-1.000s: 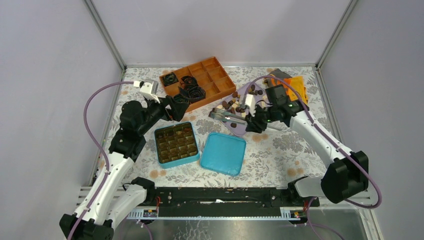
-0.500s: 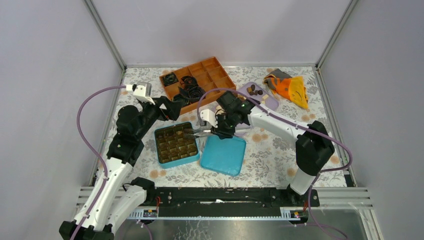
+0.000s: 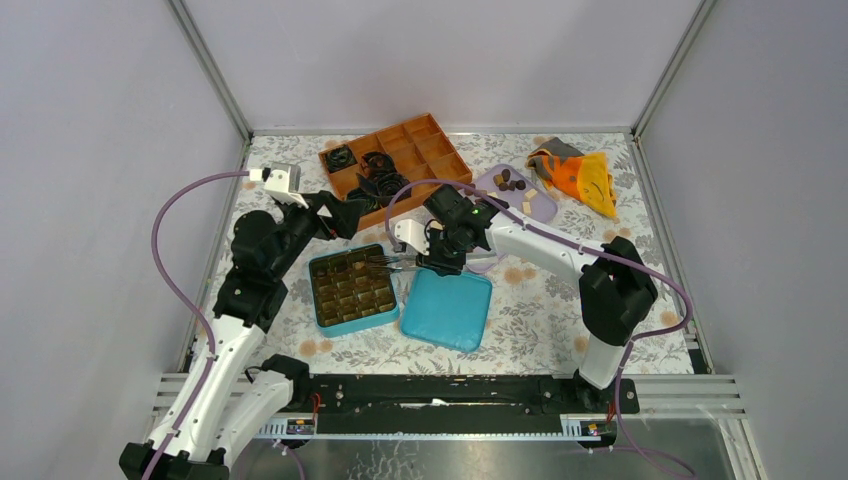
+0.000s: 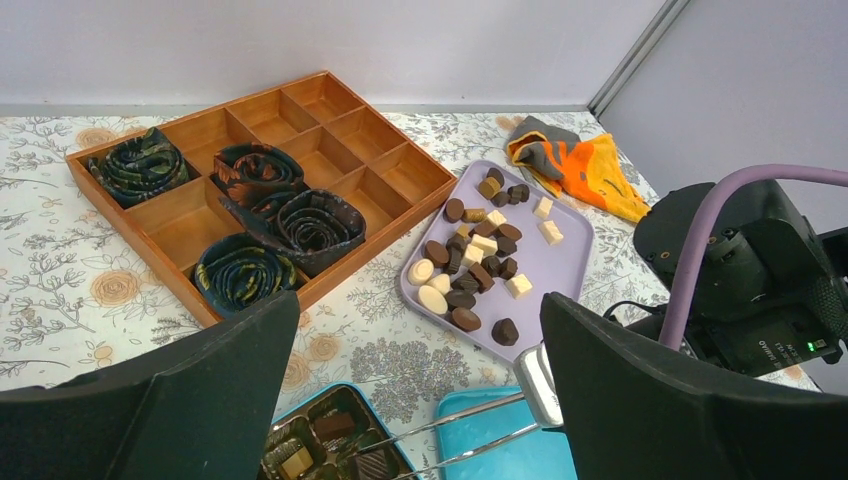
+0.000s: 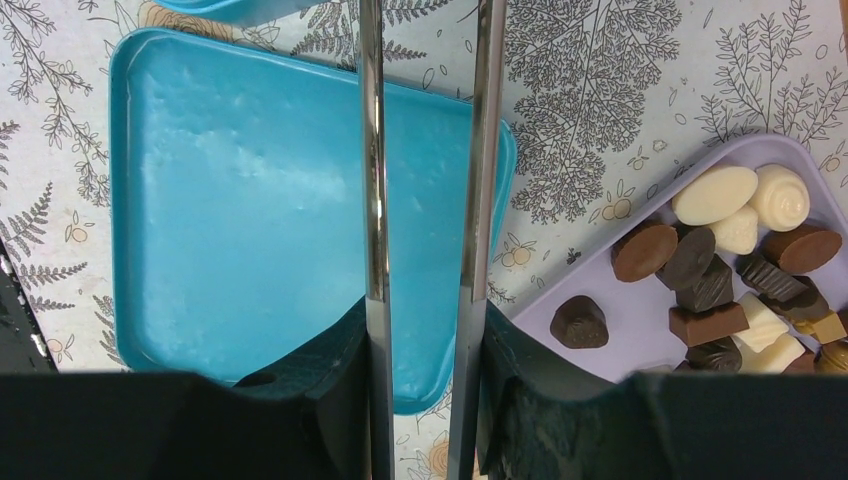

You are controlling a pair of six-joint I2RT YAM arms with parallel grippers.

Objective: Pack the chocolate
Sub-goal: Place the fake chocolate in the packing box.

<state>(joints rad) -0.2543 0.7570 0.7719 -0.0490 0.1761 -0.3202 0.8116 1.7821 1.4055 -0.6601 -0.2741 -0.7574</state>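
right gripper [image 3: 433, 258]: clamped on metal tongs [image 5: 373, 200], its fingers [image 5: 515, 375] pressed on both blades from outside
tongs: stuck straight out ahead of right gripper, blades apart; tips reached over the teal box [image 3: 355, 323]; couldn't tell if a piece sat between the tips
left gripper [image 4: 415, 400]: jaws spread wide, nothing between them, hovering off the table
chocolate [image 4: 470, 265]: main pile on purple tray [image 4: 565, 275], ahead of left gripper and off to one side of right gripper; dark, mid-brown and cream pieces mixed
boxed pieces: a few lay in the teal box cells, just below left gripper
teal lid [image 5: 250, 200]: flat on the table, directly under right gripper
wooden tray [image 4: 330, 100]: ahead-left of left gripper, dark rolled-up neckties [image 4: 300, 220] in it
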